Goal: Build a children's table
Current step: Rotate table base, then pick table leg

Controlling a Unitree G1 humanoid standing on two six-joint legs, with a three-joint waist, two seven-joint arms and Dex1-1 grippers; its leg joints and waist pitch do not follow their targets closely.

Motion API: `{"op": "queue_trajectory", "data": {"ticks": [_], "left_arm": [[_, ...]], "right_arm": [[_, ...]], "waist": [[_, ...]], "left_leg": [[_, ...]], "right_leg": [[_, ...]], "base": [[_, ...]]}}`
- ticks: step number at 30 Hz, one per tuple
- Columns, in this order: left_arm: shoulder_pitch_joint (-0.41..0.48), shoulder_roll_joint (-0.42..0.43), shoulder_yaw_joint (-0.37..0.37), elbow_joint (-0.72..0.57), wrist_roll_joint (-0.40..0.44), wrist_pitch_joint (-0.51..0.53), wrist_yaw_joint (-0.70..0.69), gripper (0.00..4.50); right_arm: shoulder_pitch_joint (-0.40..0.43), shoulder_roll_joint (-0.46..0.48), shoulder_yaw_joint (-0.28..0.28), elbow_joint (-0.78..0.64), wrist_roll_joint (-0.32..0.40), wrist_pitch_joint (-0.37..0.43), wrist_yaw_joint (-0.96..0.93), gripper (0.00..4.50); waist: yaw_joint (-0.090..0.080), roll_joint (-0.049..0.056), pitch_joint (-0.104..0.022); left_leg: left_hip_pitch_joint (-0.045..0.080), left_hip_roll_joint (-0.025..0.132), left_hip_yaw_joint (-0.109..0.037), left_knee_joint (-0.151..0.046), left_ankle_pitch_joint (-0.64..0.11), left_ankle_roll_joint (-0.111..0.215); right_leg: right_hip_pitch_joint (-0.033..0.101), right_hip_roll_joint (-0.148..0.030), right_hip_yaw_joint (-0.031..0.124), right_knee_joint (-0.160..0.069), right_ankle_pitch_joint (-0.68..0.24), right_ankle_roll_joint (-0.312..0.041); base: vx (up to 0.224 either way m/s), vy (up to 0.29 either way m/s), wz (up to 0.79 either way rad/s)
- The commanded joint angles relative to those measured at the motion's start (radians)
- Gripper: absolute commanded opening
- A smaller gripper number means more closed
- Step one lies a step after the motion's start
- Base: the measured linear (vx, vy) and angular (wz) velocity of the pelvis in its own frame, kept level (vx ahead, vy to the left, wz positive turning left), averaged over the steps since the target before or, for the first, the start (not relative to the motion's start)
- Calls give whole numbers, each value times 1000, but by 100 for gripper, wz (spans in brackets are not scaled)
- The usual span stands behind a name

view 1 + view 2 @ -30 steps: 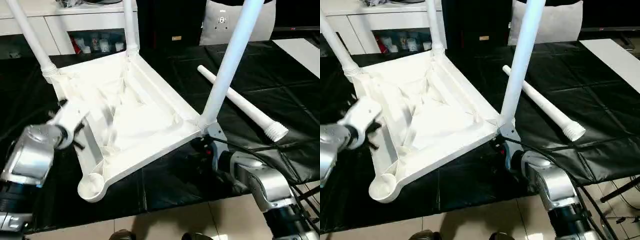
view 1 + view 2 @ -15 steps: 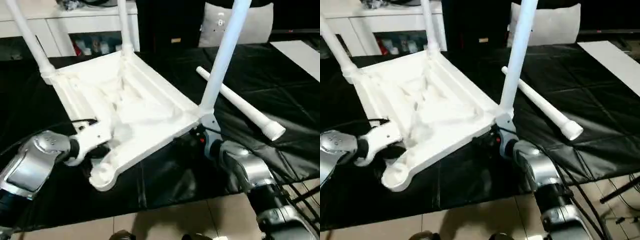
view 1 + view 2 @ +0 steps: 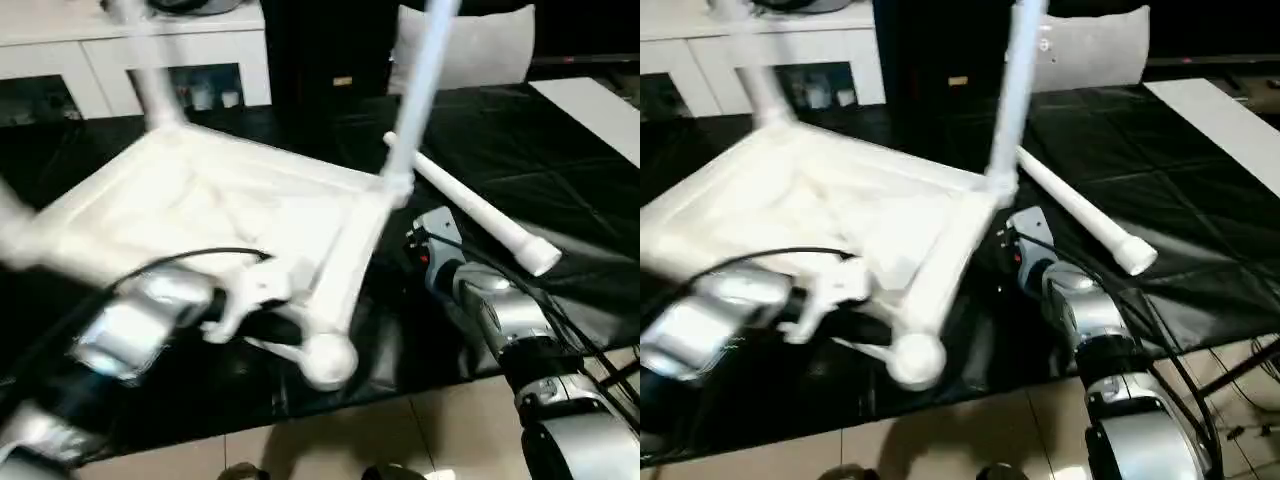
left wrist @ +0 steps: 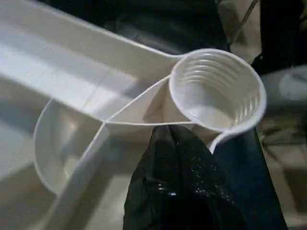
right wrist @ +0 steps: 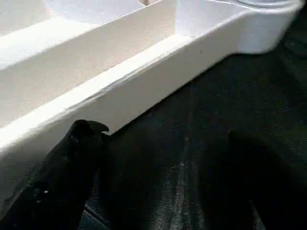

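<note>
Your left gripper (image 4: 173, 143) is clenched tight on a thin rib of the upturned tabletop (image 3: 200, 215), right beside the one empty corner socket (image 4: 217, 91), while your right gripper (image 5: 158, 158) hangs released, fingers spread wide, just off the tabletop's outer side wall and touching nothing. The tabletop lies ribbed side up on the black work table (image 3: 560, 160), with fitted legs rising from its other corners; the nearest upright leg (image 3: 415, 90) stands by your right arm, and the loose fourth leg (image 3: 470, 215) lies on the black cover just beyond that arm. The step in hand looks like bringing the empty socket round to where that last leg can go in. To do it well, swing the tabletop slowly from the rib, since such a pinch on thin plastic could slip or flex, and keep the socket's mouth facing up and near the table's front edge. Mind the upright legs as the tabletop swings, as they could sweep into the loose leg. Before reaching for it, steady the side wall with your right gripper if the tabletop rocks. The left wrist view shows what the head views cannot: the threaded rings inside the socket and exactly where your fingertips (image 4: 168, 136) bite the rib. The right wrist view shows the gap between the open fingers and the wall. The head views alone show the loose leg.
</note>
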Motion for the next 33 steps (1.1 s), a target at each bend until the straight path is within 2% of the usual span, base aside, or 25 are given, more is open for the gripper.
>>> {"op": "queue_trajectory", "data": {"ticks": [1, 4, 7, 9, 16, 18, 19, 22, 23, 25, 27, 28, 31, 32, 33], "left_arm": [[-29, -54, -22, 33, 11, -40, 56, 3], [-74, -138, -15, 138, 70, -91, 196, 3], [-116, -186, 4, 243, 129, -132, 334, 3], [-135, -203, 14, 292, 150, -153, 397, 3], [-134, -249, 60, 313, 126, -224, 443, 3], [-126, -280, 113, 305, 86, -221, 488, 3], [-122, -279, 116, 299, 86, -226, 495, 33], [-86, -260, 122, 230, 80, -231, 494, 46], [-79, -258, 127, 212, 72, -225, 488, 46], [-54, -247, 141, 147, 45, -203, 461, 81], [-24, -226, 148, 77, 26, -176, 429, 84], [-12, -216, 148, 52, 21, -166, 416, 92], [7, -194, 141, 13, 18, -144, 399, 127], [28, -171, 133, -29, 13, -113, 388, 127], [34, -164, 131, -41, 12, -104, 385, 133]], "right_arm": [[-27, 35, 24, 4, -1, -31, 32, 450], [-28, 36, 25, 21, -13, -49, 24, 450], [-28, 27, 11, 25, -18, -64, 10, 450], [-25, 16, -3, 14, -14, -64, 2, 450], [-37, -35, -69, -6, -21, -21, -99, 450], [-64, -77, -94, 8, -49, 11, -188, 450], [-73, -92, -99, 11, -51, 19, -191, 450], [-115, -155, -113, 30, -58, 71, -176, 450], [-122, -165, -111, 38, -60, 76, -169, 450], [-147, -199, -104, 73, -64, 89, -133, 450], [-180, -235, -93, 122, -78, 95, -116, 450], [-196, -249, -88, 146, -86, 98, -114, 450], [-226, -270, -74, 197, -104, 108, -104, 450], [-260, -293, -56, 268, -131, 112, -85, 450], [-272, -300, -52, 293, -141, 115, -79, 450]], "waist": [[9, -3, -79], [7, -5, -80], [8, -7, -82], [8, -4, -83], [21, -6, -87], [25, -3, -85], [29, -4, -86], [32, -7, -80], [32, -8, -79], [31, -10, -79], [29, -11, -83], [30, -9, -81], [28, -10, -80], [28, -8, -78], [25, -9, -78]], "left_leg": [[1, 21, -3, -60, -132, 11], [1, 21, -3, -57, -133, 20], [2, 20, -3, -54, -129, 29], [0, 19, -4, -54, -130, 32], [3, 22, -3, -51, -101, 45], [5, 22, -2, -50, -109, 32], [7, 21, -1, -50, -113, 31], [4, 20, -2, -50, -145, 30], [5, 21, -2, -51, -148, 28], [2, 20, 0, -50, -141, 36], [-1, 22, -4, -49, -132, 36], [1, 22, 0, -47, -129, 40], [1, 21, -1, -47, -132, 45], [2, 20, 1, -46, -141, 44], [-2, 20, 0, -47, -143, 42]], "right_leg": [[66, -70, 42, -64, -158, -215], [68, -69, 41, -68, -170, -211], [67, -68, 40, -69, -169, -201], [68, -67, 39, -70, -171, -197], [66, -68, 38, -63, -110, -227], [64, -65, 38, -63, -115, -230], [64, -64, 37, -65, -118, -229], [64, -66, 37, -68, -175, -203], [64, -67, 36, -68, -186, -202], [62, -66, 37, -71, -192, -196], [68, -70, 35, -63, -179, -209], [61, -67, 35, -66, -173, -218], [61, -64, 33, -64, -177, -221], [58, -63, 33, -67, -191, -217], [62, -64, 32, -66, -198, -222]], "base": [[0, 0, 0], [0, 0, 0], [0, 0, 0], [0, 0, 0], [0, 0, 0], [0, 0, 0], [0, 0, 0], [0, 0, 0], [0, 0, 0], [0, 0, 0], [0, 0, 0], [0, 0, 0], [0, 0, 0], [0, 0, 0], [0, 0, 0]]}}
